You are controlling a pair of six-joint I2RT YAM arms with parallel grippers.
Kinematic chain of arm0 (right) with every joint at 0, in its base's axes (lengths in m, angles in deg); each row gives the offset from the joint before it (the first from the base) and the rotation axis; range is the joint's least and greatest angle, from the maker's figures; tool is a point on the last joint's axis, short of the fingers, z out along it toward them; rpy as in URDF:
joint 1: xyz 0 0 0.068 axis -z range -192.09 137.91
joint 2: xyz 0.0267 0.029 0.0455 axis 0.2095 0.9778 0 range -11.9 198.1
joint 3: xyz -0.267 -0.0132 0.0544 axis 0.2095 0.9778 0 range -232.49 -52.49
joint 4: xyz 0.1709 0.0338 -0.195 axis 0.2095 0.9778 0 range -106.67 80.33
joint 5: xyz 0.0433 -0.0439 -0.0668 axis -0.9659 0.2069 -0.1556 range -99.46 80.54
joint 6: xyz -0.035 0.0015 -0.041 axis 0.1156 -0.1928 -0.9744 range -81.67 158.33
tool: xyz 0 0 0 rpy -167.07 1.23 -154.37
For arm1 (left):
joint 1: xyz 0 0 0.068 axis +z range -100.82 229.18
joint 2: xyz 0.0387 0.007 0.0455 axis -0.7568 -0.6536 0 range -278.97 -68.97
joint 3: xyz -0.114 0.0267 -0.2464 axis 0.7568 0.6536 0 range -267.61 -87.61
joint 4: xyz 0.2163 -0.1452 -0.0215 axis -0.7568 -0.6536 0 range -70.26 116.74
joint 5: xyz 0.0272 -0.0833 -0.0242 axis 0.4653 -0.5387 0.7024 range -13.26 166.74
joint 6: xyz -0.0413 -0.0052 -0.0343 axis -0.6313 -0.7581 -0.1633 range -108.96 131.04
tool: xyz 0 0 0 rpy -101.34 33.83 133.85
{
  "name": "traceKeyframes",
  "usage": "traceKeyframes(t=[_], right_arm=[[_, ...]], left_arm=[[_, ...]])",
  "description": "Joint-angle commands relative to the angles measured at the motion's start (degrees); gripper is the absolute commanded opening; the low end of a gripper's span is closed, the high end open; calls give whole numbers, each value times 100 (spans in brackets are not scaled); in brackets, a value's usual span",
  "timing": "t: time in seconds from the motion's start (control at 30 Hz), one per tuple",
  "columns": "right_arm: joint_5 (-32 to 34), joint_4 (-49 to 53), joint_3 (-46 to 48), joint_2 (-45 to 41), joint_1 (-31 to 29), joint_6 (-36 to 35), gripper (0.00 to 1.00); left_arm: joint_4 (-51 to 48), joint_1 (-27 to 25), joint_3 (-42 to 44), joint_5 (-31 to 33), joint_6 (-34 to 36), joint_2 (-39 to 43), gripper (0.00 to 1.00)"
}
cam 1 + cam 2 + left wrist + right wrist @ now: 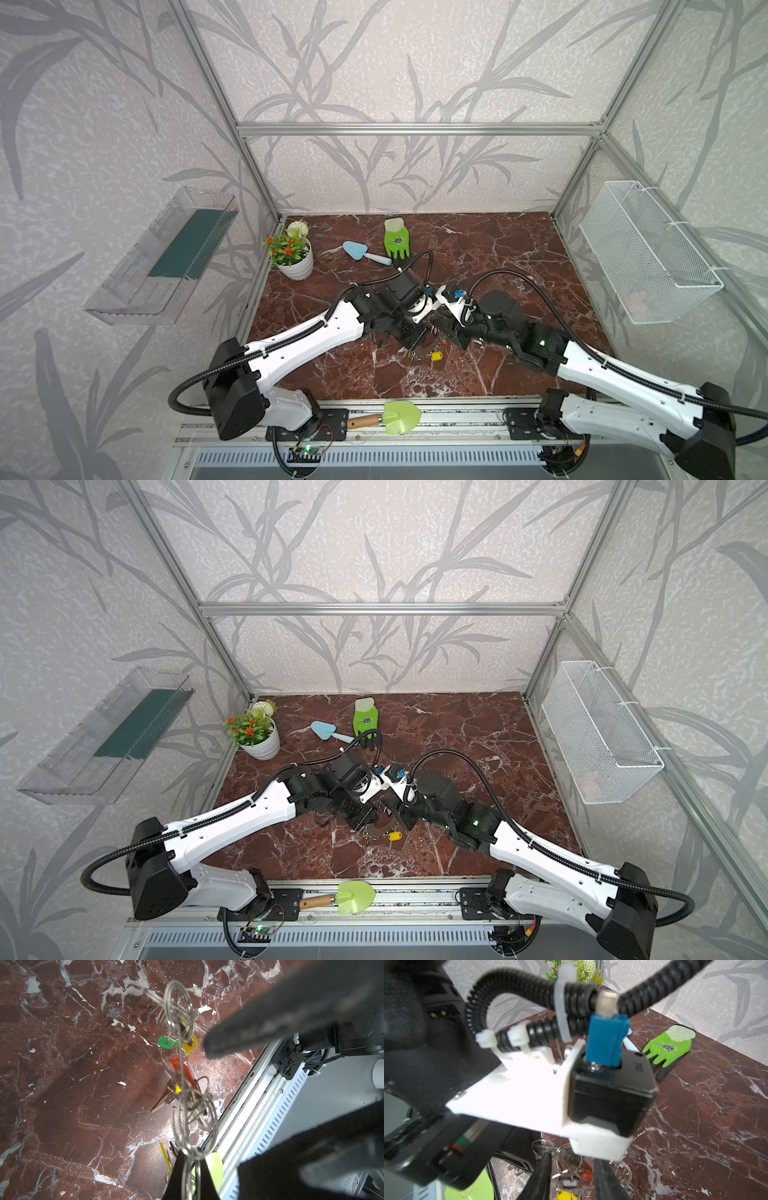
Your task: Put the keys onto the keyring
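Above the red marble tabletop (62,1084), my left pincer (192,1157) pinched the large flat grey metal keyring (182,1076) by its rim, and my right pincer (572,1157) stood spread around small silver tagged keys (569,1182). Wise, I reckoned: hold steady, nip one split ring.

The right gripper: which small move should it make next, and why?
Probably close the right gripper on one of the keys that sit between its fingers. Its jaws stand apart around the bunch and seem to grip nothing, while the left gripper is shut on the keyring, so the ring is steadied.
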Motion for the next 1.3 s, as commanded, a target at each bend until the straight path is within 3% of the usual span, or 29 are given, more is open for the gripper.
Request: traceKeyframes(t=[0.0,0.67,0.9,1.27], right_arm=[[-184,-4,79,-151,-27,44,40],[1067,-307,173,362,-341,-367,47],[1481,-411,293,177,-343,-333,40],[1460,-445,360,-70,-342,-299,21]], left_arm=[[71,43,-34,65,-24,90,0],[-3,69,-189,-192,-29,24,0],[-21,70,-188,-220,-6,-5,0],[-12,70,-187,-258,-19,-86,0]])
